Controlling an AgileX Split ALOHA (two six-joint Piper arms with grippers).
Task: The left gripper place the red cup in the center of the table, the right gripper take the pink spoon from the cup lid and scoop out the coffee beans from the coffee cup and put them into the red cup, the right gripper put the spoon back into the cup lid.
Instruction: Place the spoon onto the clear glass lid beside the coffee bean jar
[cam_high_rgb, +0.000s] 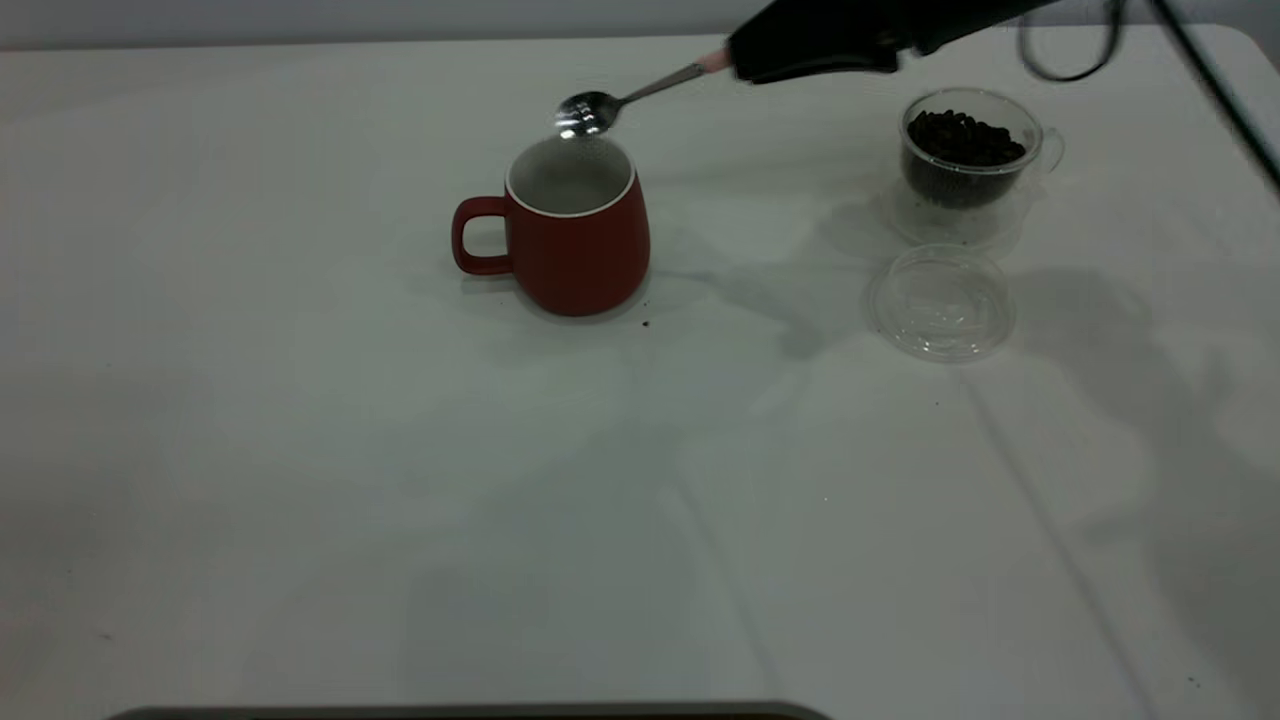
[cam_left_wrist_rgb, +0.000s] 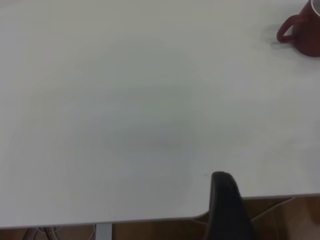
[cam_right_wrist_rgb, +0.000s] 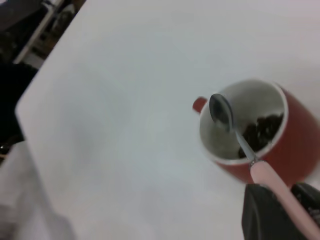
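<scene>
The red cup (cam_high_rgb: 575, 235) stands upright near the table's middle, handle toward the left. It also shows in the right wrist view (cam_right_wrist_rgb: 260, 130) with coffee beans (cam_right_wrist_rgb: 262, 131) on its bottom. My right gripper (cam_high_rgb: 740, 60) is shut on the pink spoon's handle (cam_right_wrist_rgb: 277, 187). The spoon's metal bowl (cam_high_rgb: 585, 112) hangs empty just above the cup's far rim. The clear coffee cup (cam_high_rgb: 965, 150) full of beans stands at the right. The clear cup lid (cam_high_rgb: 942, 302) lies in front of it, empty. My left gripper is parked off the table's front edge; one finger (cam_left_wrist_rgb: 227, 210) shows in the left wrist view.
A small dark crumb (cam_high_rgb: 645, 323) lies by the red cup's base. The red cup shows far off in the left wrist view (cam_left_wrist_rgb: 305, 31). The table's front edge (cam_high_rgb: 470, 708) runs along the bottom.
</scene>
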